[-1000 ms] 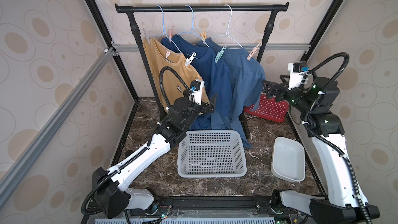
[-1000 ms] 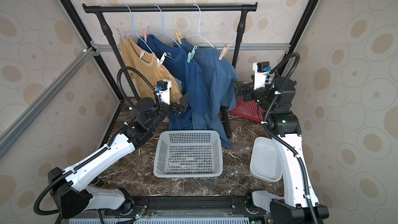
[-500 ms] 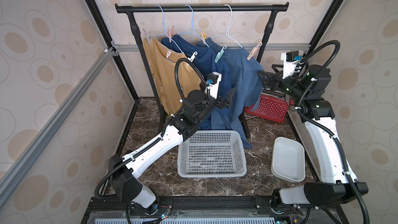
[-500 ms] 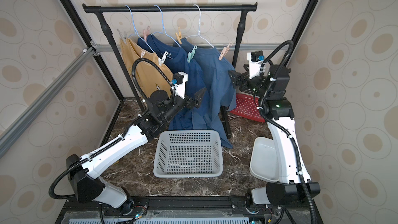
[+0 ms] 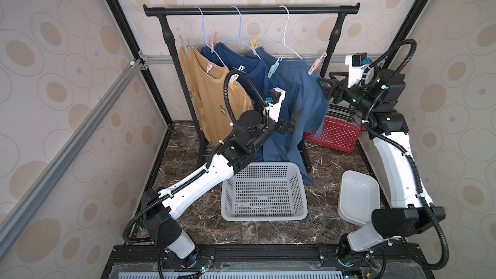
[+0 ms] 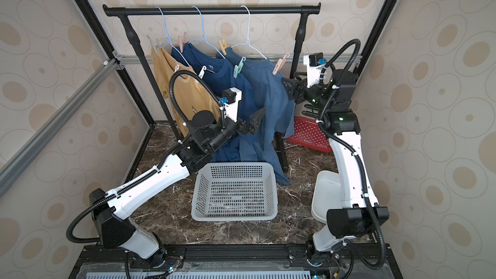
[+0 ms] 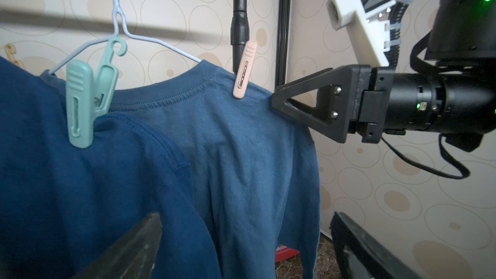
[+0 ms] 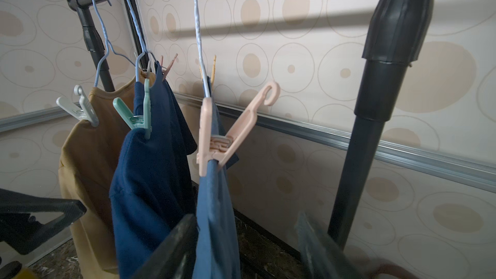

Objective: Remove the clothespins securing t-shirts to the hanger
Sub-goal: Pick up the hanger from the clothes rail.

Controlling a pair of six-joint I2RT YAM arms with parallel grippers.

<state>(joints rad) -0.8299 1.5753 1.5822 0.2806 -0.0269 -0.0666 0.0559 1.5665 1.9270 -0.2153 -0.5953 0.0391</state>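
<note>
Step, likely: right gripper [image 5: 323,87] reach for pink peg [image 8: 214,140] on lighter blue shirt [image 8: 214,210]. Right fingers [image 8: 171,248] apart, shirt edge hanging between them, nothing clamped; peg just above fingertips. Empty left gripper [image 5: 295,120] spread wide, teal peg [image 7: 80,103] above it. Next: lift right fingers, straddle peg's splayed handles, squeeze.

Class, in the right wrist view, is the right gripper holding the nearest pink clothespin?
No: the pink clothespin is clipped on the lighter blue t-shirt, clear of the right gripper, whose jaws stand apart.
</note>
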